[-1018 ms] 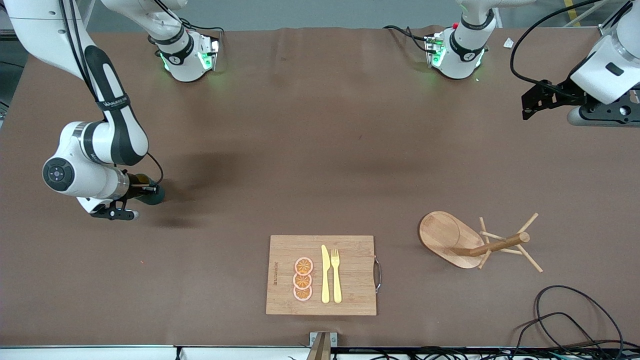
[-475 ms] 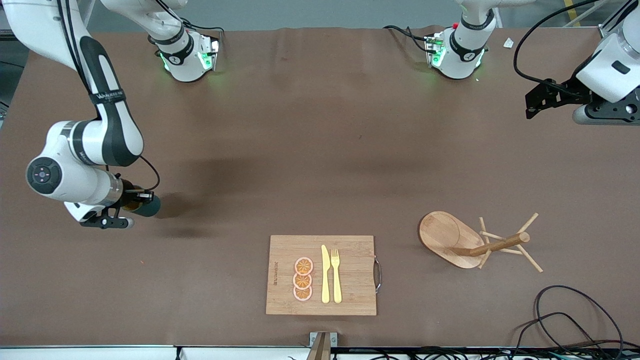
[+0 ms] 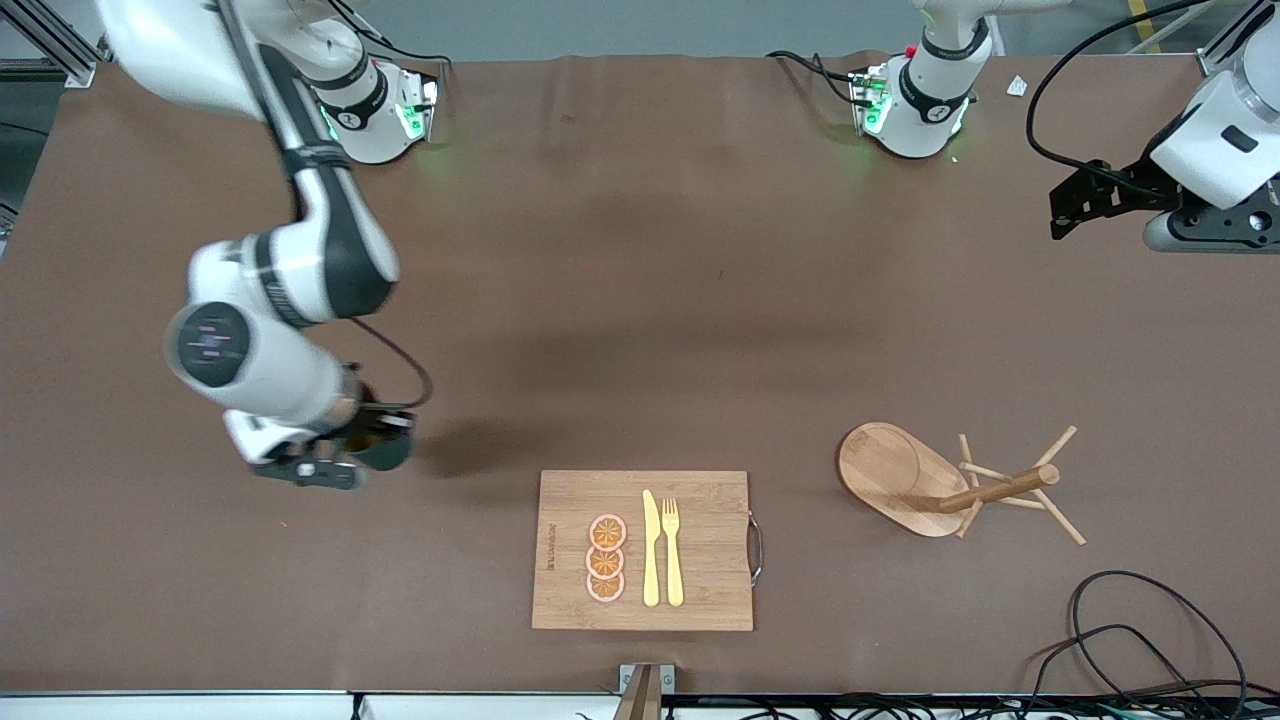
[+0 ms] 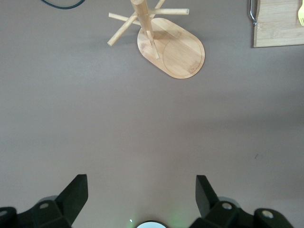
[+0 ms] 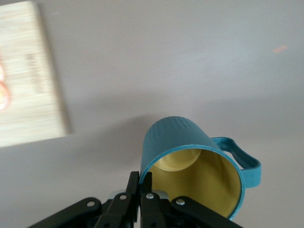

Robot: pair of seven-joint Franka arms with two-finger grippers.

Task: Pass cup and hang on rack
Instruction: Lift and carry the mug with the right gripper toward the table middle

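Right gripper (image 3: 365, 440) pinches the dark teal-green ribbed cup (image 5: 194, 166) by its rim, airborne over bare table beside the bamboo cutting board (image 3: 560, 550). Thin rim grip may slip. Left gripper (image 4: 137, 199) waits, jaws wide, high over the table, well away from the wooden mug rack (image 3: 950, 485).

Brown counter (image 3: 640, 300) carrying a bamboo cutting board (image 3: 700, 580), a wooden mug rack (image 3: 890, 470) and black cables (image 3: 1150, 640).
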